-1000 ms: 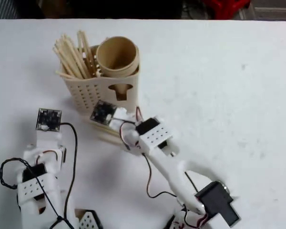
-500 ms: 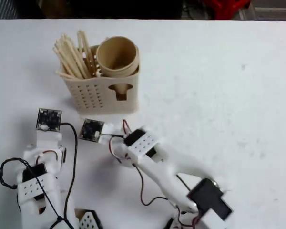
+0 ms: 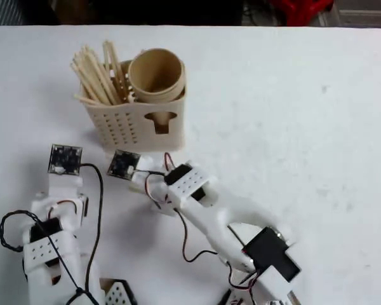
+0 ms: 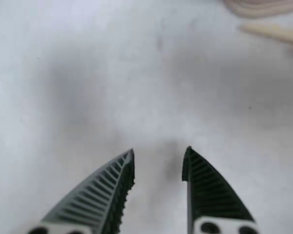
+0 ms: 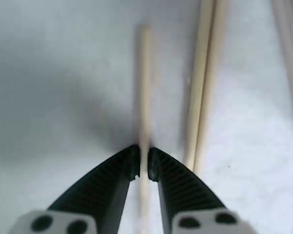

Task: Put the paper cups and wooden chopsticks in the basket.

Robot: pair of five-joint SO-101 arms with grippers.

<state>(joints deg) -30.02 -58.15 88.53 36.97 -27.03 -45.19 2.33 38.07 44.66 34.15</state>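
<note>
Up close, right fingers point(image 5: 112, 183) clamp one chopstick point(image 5: 145, 73) their arm point(image 3: 197, 190) covers from above; left fingers point(image 4: 107, 195) gape.

White table point(image 3: 292, 95) w/ faint specks & scuffs. Beyond far edge: dark bkgd, red thing point(image 3: 301, 7) top right, partly cut off.

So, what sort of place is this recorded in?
Probably a robotics lab bench: a white table, two small arms with loose wiring, and a basket of chopsticks staged for practice.
</note>
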